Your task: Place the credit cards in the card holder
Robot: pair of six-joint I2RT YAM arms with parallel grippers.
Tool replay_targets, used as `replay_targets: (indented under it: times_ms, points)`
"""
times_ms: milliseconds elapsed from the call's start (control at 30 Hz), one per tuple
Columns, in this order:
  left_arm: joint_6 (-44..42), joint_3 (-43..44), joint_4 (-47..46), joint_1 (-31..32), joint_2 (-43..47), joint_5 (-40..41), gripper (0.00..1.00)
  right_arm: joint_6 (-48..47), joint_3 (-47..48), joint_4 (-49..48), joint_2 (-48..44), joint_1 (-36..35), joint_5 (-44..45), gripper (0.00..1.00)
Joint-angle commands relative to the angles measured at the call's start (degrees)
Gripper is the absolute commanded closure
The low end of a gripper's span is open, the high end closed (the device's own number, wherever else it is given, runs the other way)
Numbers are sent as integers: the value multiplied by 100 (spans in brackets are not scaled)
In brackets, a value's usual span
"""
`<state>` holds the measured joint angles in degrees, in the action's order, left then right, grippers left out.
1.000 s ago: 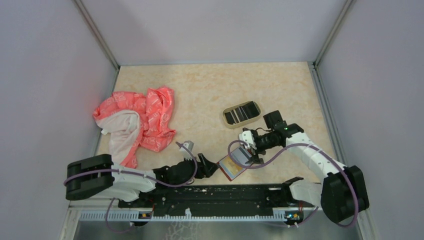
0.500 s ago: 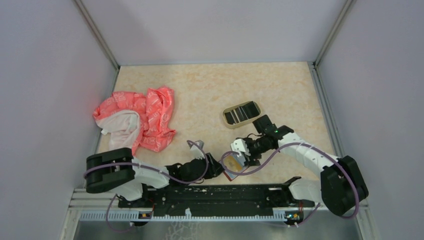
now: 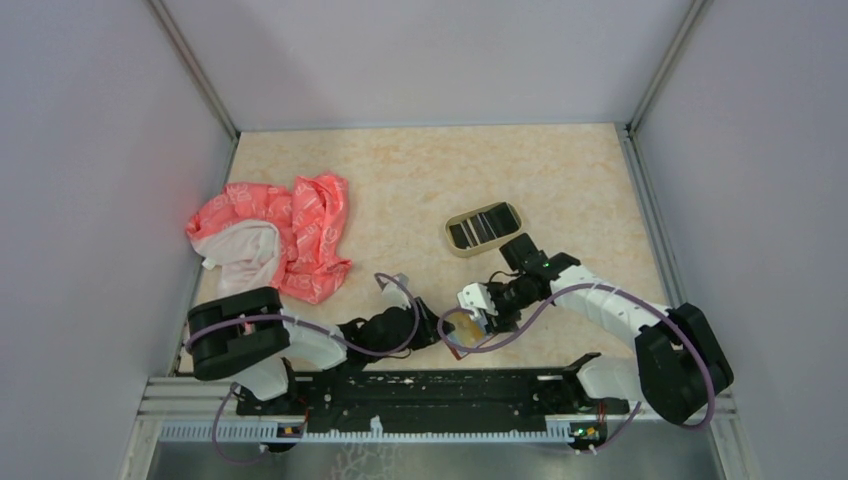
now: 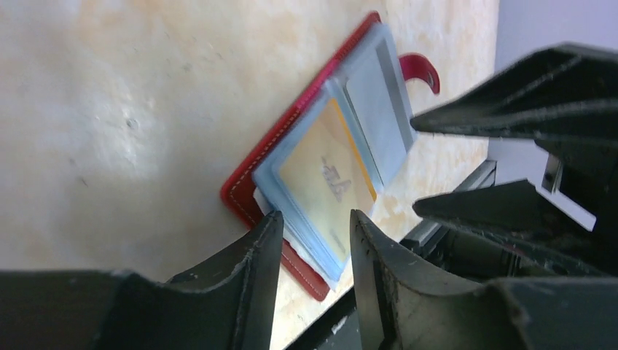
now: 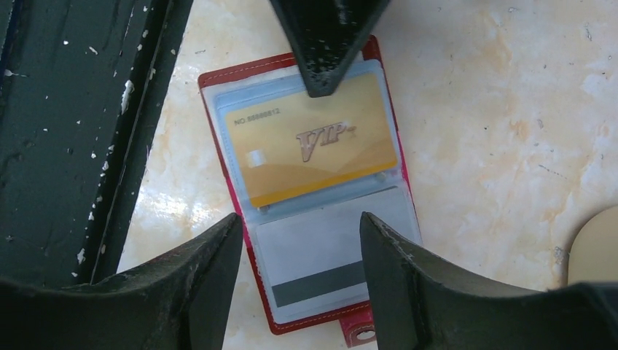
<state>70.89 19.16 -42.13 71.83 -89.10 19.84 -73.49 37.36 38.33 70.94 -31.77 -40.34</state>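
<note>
The red card holder point(image 5: 218, 79) lies open on the table by the front rail. Its clear sleeves hold a gold VIP card point(image 5: 313, 149) and a grey card with a dark stripe point(image 5: 328, 266). My right gripper point(image 5: 300, 222) is open just above the grey card, its jaws astride it. My left gripper point(image 4: 315, 219) is open at the holder's point(image 4: 244, 191) opposite end, with the sleeve edges between its jaws. In the top view both grippers, left point(image 3: 437, 335) and right point(image 3: 478, 312), meet over the holder point(image 3: 453, 340), which is mostly hidden. Dark striped cards point(image 3: 482, 229) lie in the tan tray point(image 3: 452, 236).
A pink and white cloth point(image 3: 275, 245) lies crumpled at the left. The black front rail point(image 3: 450, 385) runs right beside the holder. Walls close in the table on three sides. The tray's edge point(image 5: 594, 251) shows at the right of the right wrist view.
The left arm has reached right to the holder's end. The right gripper has come down over the holder, which now shows far less from above.
</note>
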Motion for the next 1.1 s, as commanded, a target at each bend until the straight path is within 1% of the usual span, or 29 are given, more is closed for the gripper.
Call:
replay_targets:
  times_ms: [0, 67, 200, 333, 433, 500, 600, 700, 733, 800, 900, 1067]
  points:
    - [-228, 68, -305, -520, -307, -544, 55, -8, 69, -92, -119, -75, -181, 42]
    - [-399, 100, -475, -770, -428, -821, 57, -9, 48, -104, -116, -75, -198, 46]
    - [-867, 286, -536, -1175, -523, -1150, 57, 46, 43, -172, -61, -75, -187, 57]
    - [-1353, 550, -238, -1410, -408, -1289, 56, 352, 21, -458, 24, -75, -47, 73]
    - [-1782, 606, 70, -1435, -92, -1349, 52, 785, 9, -832, 105, -81, 61, 85]
    - [-1979, 573, 363, -1435, 175, -1421, 51, 1064, -1, -1071, 161, -96, 135, 90]
    - [-2078, 335, 363, -1437, 500, -1581, 50, 1276, -10, -1221, 297, -176, 212, 93]
    - [-2015, -18, -69, -1435, 637, -1790, 51, 1367, 7, -1305, 502, -305, 364, 94]
    - [-1965, -112, -239, -1440, 642, -1845, 54, 1404, 20, -1333, 550, -348, 436, 95]
    - [-1909, -257, -585, -1436, 589, -1952, 63, 1473, 41, -1375, 652, -422, 565, 95]
    - [-1831, -311, -829, -1441, 461, -2160, 74, 1496, 52, -1406, 763, -473, 674, 95]
    - [-1841, -189, -845, -1436, 194, -2237, 79, 1484, 75, -1364, 930, -544, 814, 96]
